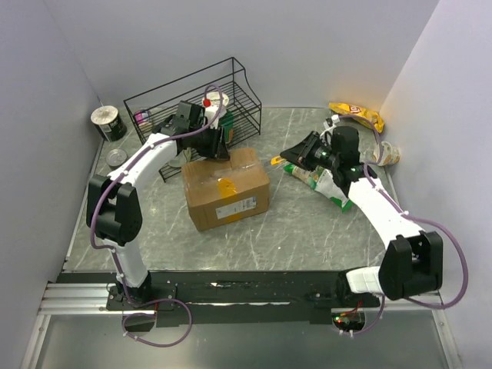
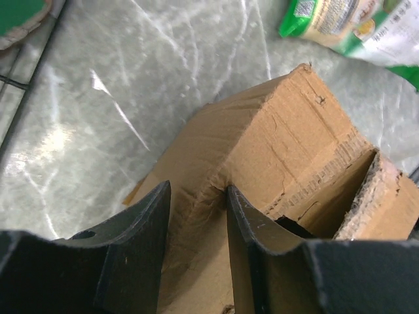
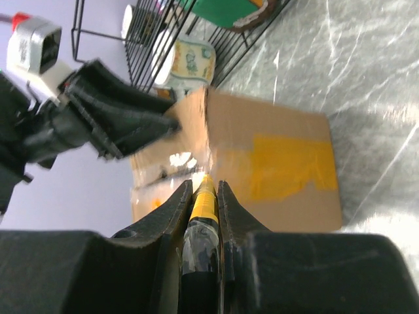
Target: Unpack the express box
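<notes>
My left jaws pinch box [image 1: 227, 188] far-edge flap [image 2: 275, 150]; right jaws clamp yellow tool [image 3: 204, 203], bare surface [image 1: 307, 223] between it and box.

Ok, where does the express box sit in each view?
Top external: express box at the centre of the table, left gripper on its far edge.
Left wrist: fills centre and lower right, its torn cardboard edge between that gripper's jaws.
Right wrist: mid-frame, yellow label showing, beyond the right gripper shut on a yellow-tipped tool.
Shared landmark: the left gripper at the box's edge.
</notes>
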